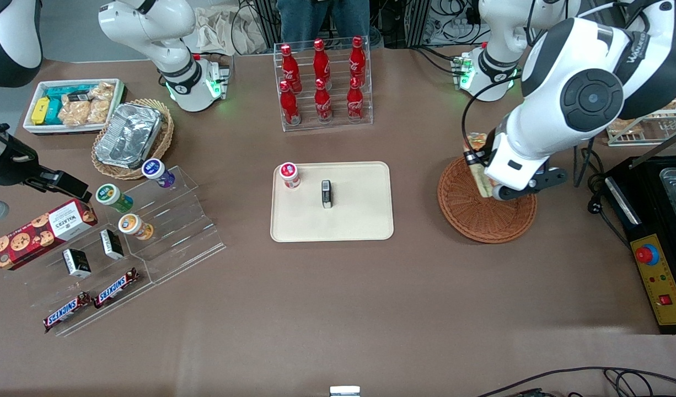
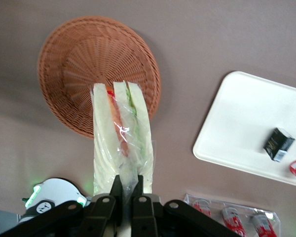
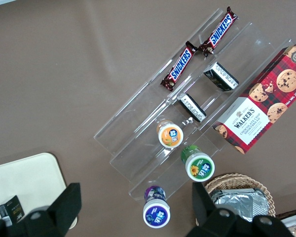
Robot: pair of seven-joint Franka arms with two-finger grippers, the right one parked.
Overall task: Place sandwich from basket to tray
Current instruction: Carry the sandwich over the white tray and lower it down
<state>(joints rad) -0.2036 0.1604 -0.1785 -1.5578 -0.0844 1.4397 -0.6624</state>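
My left gripper [image 2: 127, 185] is shut on the clear wrapper at one end of the sandwich [image 2: 121, 138], a wedge of pale bread with red and green filling. The sandwich hangs lifted above the reddish-brown wicker basket [image 2: 89, 59], which has nothing else in it. In the front view the gripper [image 1: 500, 190] sits over the basket [image 1: 481, 220] under the arm's white wrist, and only a pale strip of the sandwich [image 1: 481, 184] shows. The cream tray [image 1: 360, 215] lies at the table's middle, toward the parked arm from the basket; it also appears in the wrist view [image 2: 246, 118].
On the tray stand a red-lidded cup [image 1: 289, 175] and a small black box [image 1: 327, 194]. A clear rack of red cola bottles [image 1: 322, 82] stands farther from the front camera than the tray. A black control box [image 1: 660, 281] sits at the working arm's end.
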